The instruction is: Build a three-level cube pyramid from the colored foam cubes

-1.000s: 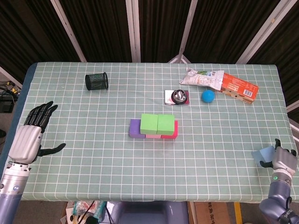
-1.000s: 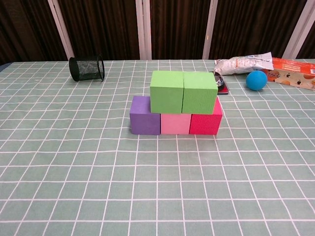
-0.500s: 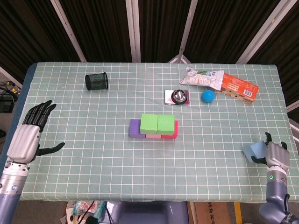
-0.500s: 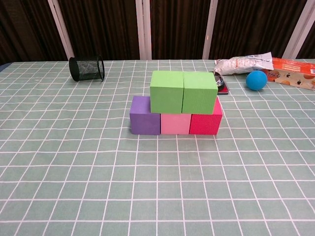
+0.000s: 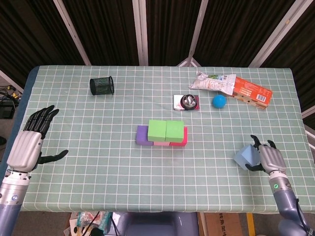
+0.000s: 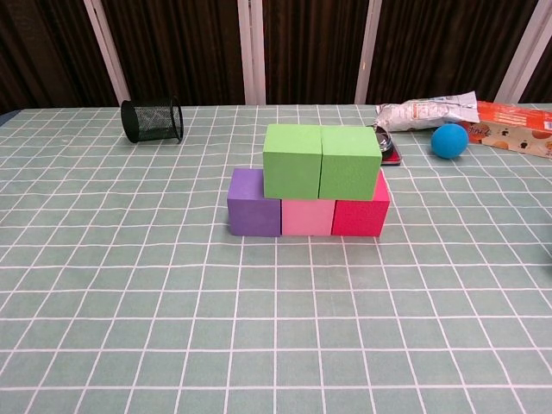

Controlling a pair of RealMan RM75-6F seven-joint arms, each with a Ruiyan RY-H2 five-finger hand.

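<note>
Right hand [image 5: 271, 158] is gripping a blue cube [image 5: 246, 157] at 4 o'clock; left hand [image 5: 30, 142] is hanging open; green cubes [image 5: 166, 130] are topping the centre row; mesh cup [image 5: 101, 85] is lying at 11 o'clock

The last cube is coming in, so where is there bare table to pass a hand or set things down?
Bare cloth lies between the cube stack and the right hand holding the pale blue cube, and left of the stack toward the left hand. It is crowded behind, around the blue ball and snack packets.

Matt foam cubes [image 6: 321, 161] sit on a checked cloth tabletop [image 6: 172, 302]. The pen cup [image 6: 152, 120] is black wire mesh; the snack bag [image 5: 212, 81] looks glossy, crinkled plastic.
</note>
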